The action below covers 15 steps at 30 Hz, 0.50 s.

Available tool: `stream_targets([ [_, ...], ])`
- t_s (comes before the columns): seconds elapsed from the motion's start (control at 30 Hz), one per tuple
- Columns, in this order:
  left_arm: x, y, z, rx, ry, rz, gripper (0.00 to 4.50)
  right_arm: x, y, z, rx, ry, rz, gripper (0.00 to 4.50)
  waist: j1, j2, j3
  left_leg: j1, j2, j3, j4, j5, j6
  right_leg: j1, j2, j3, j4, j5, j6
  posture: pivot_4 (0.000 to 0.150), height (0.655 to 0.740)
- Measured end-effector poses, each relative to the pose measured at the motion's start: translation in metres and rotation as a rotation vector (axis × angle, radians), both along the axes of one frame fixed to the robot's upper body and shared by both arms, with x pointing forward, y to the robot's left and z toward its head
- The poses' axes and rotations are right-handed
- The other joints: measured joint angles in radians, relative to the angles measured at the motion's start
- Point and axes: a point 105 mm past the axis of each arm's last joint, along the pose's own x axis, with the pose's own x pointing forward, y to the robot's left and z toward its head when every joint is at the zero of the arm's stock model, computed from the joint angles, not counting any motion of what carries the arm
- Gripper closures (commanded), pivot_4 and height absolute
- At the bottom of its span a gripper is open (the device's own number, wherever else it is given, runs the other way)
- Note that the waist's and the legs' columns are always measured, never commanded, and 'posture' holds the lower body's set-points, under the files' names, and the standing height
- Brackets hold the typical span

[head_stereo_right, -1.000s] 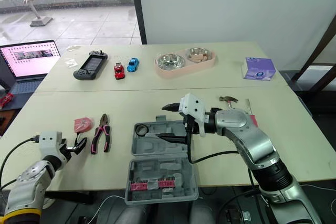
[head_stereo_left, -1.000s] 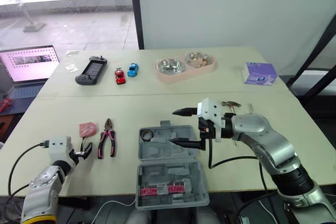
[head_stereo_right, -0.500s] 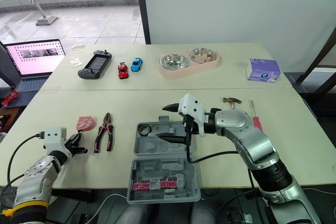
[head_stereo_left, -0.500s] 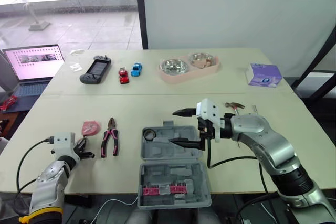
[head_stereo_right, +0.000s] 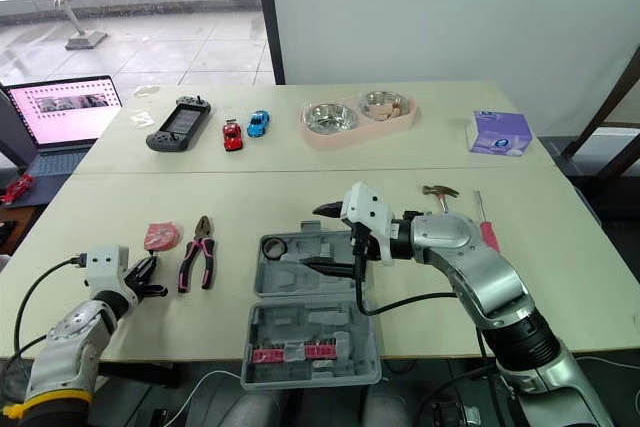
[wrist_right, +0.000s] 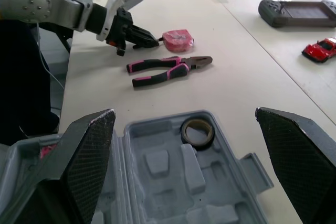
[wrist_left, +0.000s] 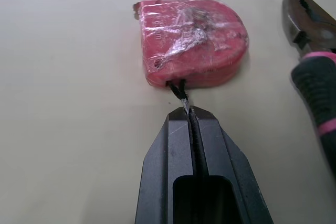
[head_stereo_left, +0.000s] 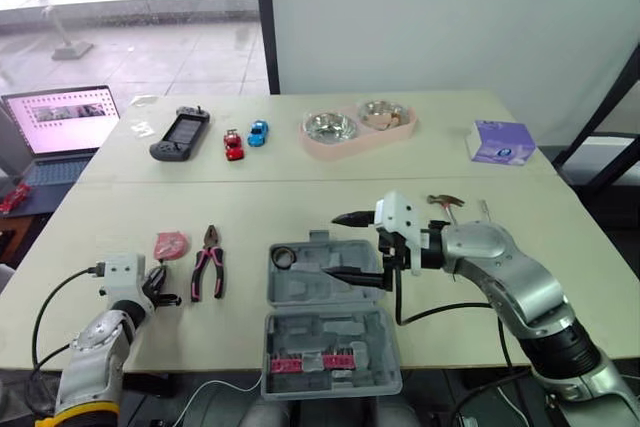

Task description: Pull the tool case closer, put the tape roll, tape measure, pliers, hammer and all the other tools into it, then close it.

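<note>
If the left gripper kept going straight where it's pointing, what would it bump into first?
The red tape measure, lying right ahead of the left gripper. Its black strap looks pinched between the shut fingers.

Tools and open case on the pale tabletop

The grey moulded plastic tool case lies fully open, its halves flat, one at 12 o'clock of the other; a strip of red bits sits in the near half; the dark ring-shaped tape roll rests in the far half's corner recess at 10 o'clock; the pliers with black-and-pink handles lie flat at 9 o'clock of the case, nose toward 12; the red D-shaped tape measure wrapped in clear film lies just beside them at 10 o'clock, a thin black strap trailing from it; the small metal-headed hammer lies at 2 o'clock of the case; the red-handled screwdriver lies near it at 4 o'clock, shaft toward 12.
</note>
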Motion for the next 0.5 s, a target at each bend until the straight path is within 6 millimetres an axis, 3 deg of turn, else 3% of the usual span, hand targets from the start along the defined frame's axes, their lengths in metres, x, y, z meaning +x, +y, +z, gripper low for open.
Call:
stream_targets([
  [0.27,-0.059,-0.012,-0.006,0.008,0.053,-0.074,4.48,0.0,-0.005,-0.005,-0.024,0.007,-0.015,0.0,-0.007,0.0,0.0,0.0,0.002,0.001,-0.001,-0.001,-0.001,0.0,0.0,0.001,-0.002,-0.002,-0.004,0.15,0.7233],
  [0.5,-0.095,-0.019,-0.008,-0.016,0.106,-0.121,4.48,0.0,-0.005,-0.005,-0.03,-0.006,-0.013,0.0,-0.007,0.0,0.0,0.0,0.004,0.001,-0.001,-0.002,-0.002,0.0,0.0,0.001,-0.008,-0.002,-0.005,0.15,0.7233],
])
